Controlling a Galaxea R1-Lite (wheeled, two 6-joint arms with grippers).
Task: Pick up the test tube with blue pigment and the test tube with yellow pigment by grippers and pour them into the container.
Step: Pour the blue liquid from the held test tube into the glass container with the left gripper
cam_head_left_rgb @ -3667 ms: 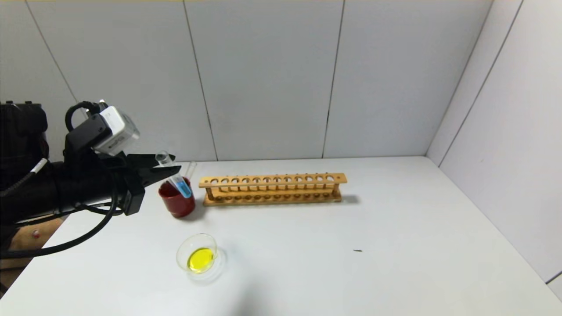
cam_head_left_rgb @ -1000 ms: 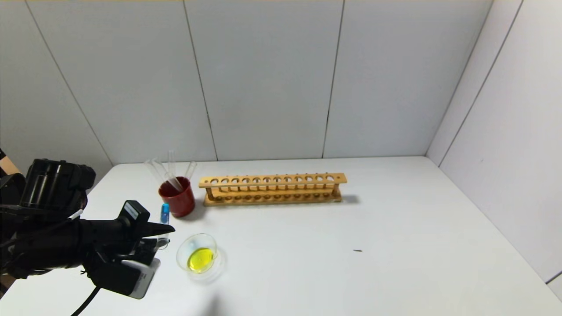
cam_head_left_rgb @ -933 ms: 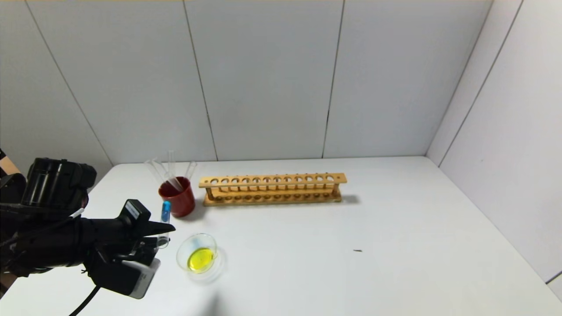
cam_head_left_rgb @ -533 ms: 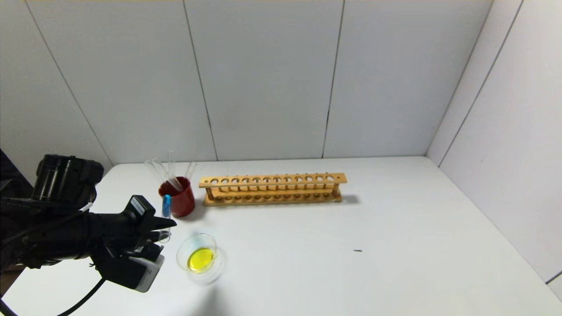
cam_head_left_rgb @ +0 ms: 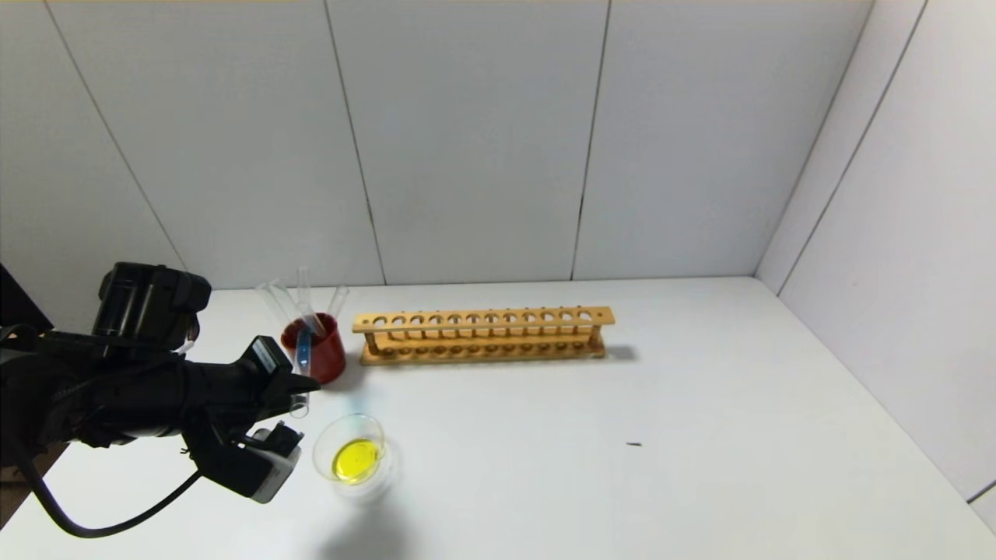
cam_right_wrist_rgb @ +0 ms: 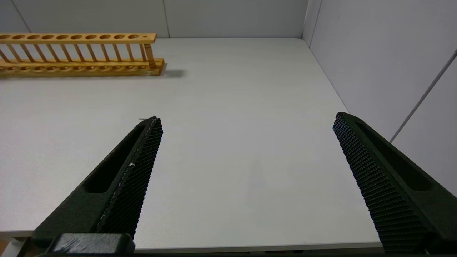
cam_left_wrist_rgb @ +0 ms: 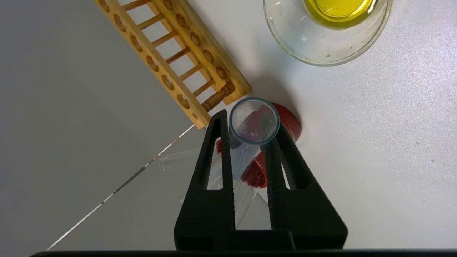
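Observation:
My left gripper (cam_head_left_rgb: pixel 303 383) is shut on the test tube with blue pigment (cam_head_left_rgb: pixel 302 354), held just left of the container's far side and in front of the red cup. The tube is nearly upside down, blue end up and open mouth down. In the left wrist view the fingers (cam_left_wrist_rgb: pixel 219 150) clamp the tube (cam_left_wrist_rgb: pixel 246 153) near its mouth. The container (cam_head_left_rgb: pixel 366 424), a clear glass dish, holds yellow liquid; its rim (cam_left_wrist_rgb: pixel 285 50) lies apart from the tube's mouth. No test tube with yellow pigment shows. My right gripper (cam_right_wrist_rgb: pixel 248 119) hangs open over bare table.
A dark red cup (cam_head_left_rgb: pixel 327 362) behind the tube holds clear tubes (cam_head_left_rgb: pixel 274 299). A long wooden rack (cam_head_left_rgb: pixel 482 334) stands to its right, also seen in both wrist views (cam_left_wrist_rgb: pixel 171 57) (cam_right_wrist_rgb: pixel 78 53). The table's front edge (cam_right_wrist_rgb: pixel 250 246) is just below the right gripper.
The left gripper has come down and moved away from me toward the red cup with the tube. The tube's blue end now overlaps the cup, and the wrist has rolled further.

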